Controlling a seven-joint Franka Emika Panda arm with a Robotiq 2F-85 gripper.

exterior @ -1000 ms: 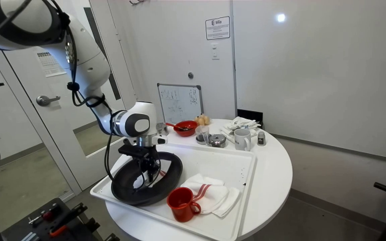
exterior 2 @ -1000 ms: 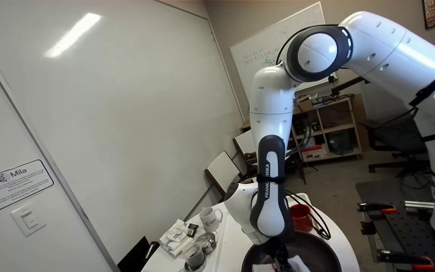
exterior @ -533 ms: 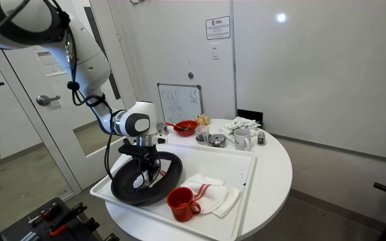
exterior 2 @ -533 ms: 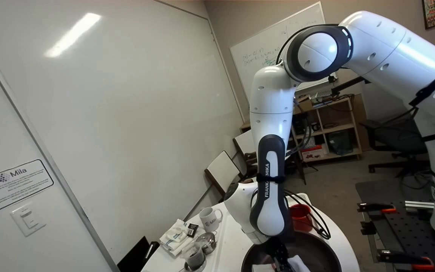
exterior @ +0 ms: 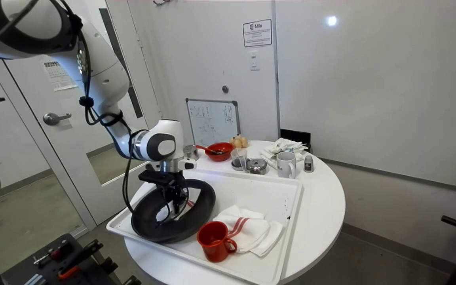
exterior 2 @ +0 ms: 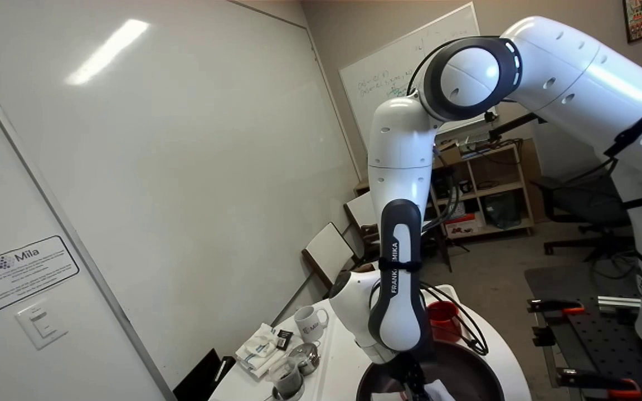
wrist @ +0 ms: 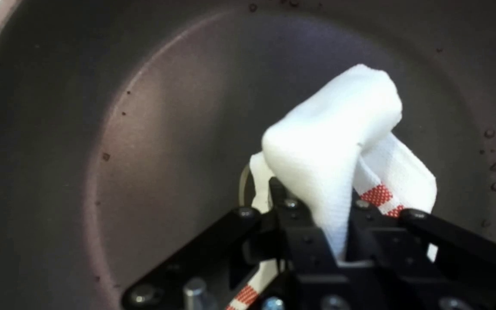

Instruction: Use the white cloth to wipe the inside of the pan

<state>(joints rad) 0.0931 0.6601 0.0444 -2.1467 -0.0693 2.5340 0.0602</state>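
The dark round pan (exterior: 145,223) stands on the white tray (exterior: 259,190); the pan also shows in an exterior view (exterior 2: 468,373) and fills the wrist view (wrist: 54,172). My gripper (wrist: 316,193) is inside the pan, shut on a white cloth (wrist: 332,129) with red stripes. The cloth is bunched between the fingers, sticks out past the tips and spreads on both sides, seemingly touching the pan floor. In the exterior views the gripper (exterior: 175,209) and part of the cloth (exterior 2: 438,391) show low in the pan. Small dark specks or drops lie toward the pan's wall.
A red mug (exterior: 214,243) and a second folded white cloth (exterior: 247,231) lie on the tray beside the pan. Behind the tray are a red bowl (exterior: 219,152), a metal pot (exterior: 257,166), a white mug (exterior: 286,164), a grey shaker (exterior: 308,163) and more cloths (exterior: 285,146).
My gripper has shifted very slightly to the left in an exterior view, with the cloth in it. The pan and everything else look unmoved.
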